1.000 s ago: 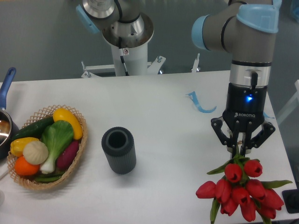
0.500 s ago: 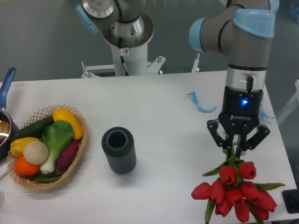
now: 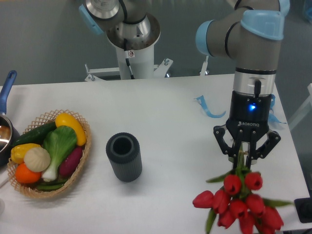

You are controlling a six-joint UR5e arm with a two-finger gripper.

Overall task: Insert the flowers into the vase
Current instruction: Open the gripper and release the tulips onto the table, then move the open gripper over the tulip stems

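Observation:
The flowers, a bunch of red tulips with green stems, hang at the right front of the table, blooms toward the camera. My gripper is shut on their stems just above the blooms, and the bunch is lifted off the table. The vase, a dark grey ribbed cylinder with a round open mouth, stands upright near the table's middle, well to the left of the gripper and apart from it.
A wicker basket of produce sits at the left, with a blue-handled pan at the far left edge. Blue tape scraps lie behind the gripper. A second robot base stands behind the table. A dark object sits at the right edge.
The gripper has drifted left and slightly down, carrying the tulips; the bunch has shifted left with it. The vase and basket have not moved.

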